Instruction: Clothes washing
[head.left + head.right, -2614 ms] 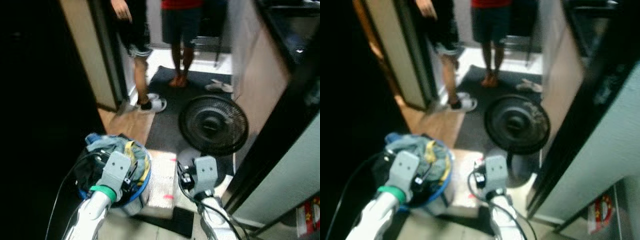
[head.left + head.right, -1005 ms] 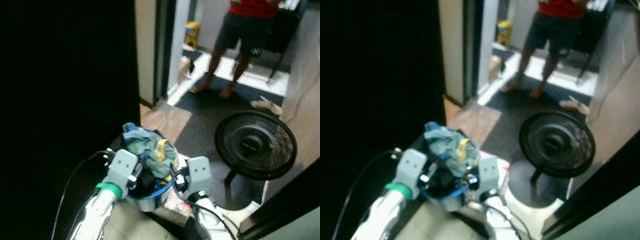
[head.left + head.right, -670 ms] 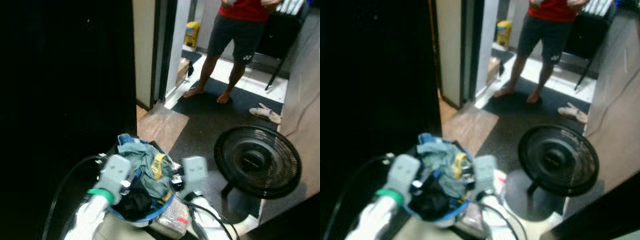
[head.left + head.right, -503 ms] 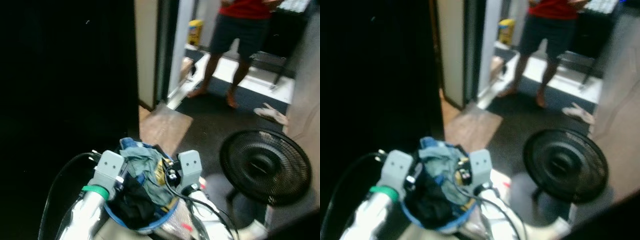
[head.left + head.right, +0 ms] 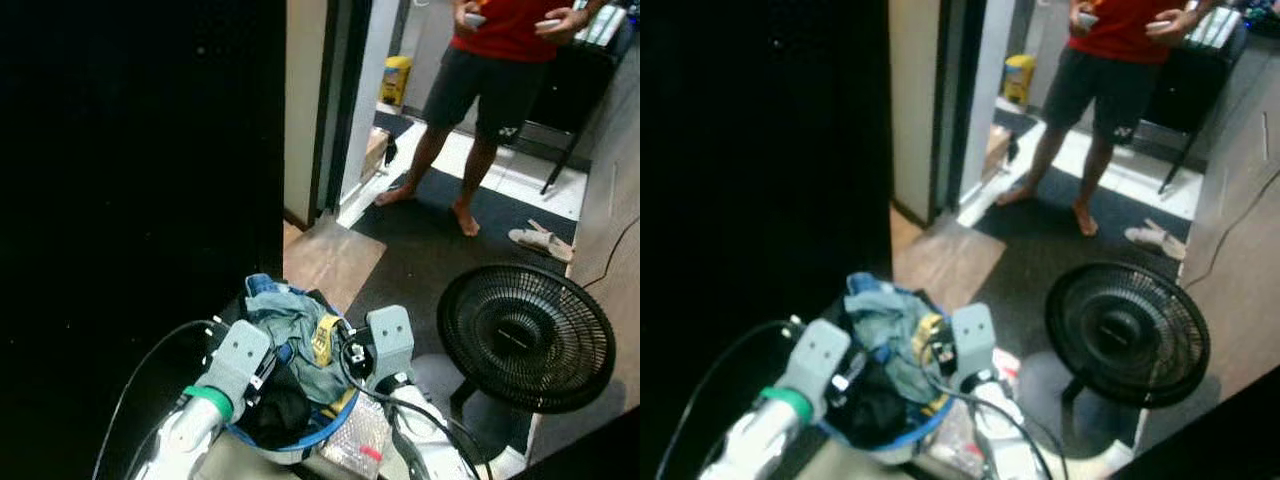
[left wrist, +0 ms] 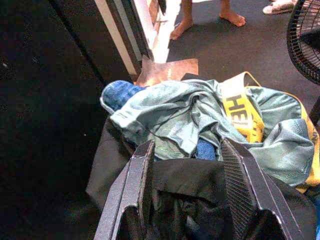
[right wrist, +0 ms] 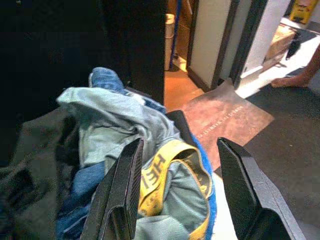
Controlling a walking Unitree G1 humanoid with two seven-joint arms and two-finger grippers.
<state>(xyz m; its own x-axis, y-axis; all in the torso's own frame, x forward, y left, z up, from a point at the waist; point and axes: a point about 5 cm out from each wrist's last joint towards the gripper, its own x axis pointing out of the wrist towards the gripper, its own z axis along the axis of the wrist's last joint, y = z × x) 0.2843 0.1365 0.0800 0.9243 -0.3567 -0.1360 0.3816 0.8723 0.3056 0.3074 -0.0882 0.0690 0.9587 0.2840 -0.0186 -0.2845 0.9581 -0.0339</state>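
A round blue laundry basket heaped with clothes rides low in front of me between my two arms. A pale green garment with a yellow band lies on top, over blue denim and dark cloth. My left gripper sits at the basket's left side, its fingers spread wide over the dark cloth. At the right side, my right gripper is open too, with the yellow band between its fingers.
A black floor fan stands close on my right. A person stands barefoot in the doorway ahead, sandals beside them. A brown mat lies at the door frame. Dark wall on my left.
The camera has swung and steadied, so the doorway and fan have shifted in the picture. The basket stays between my arms. The person has stepped a little.
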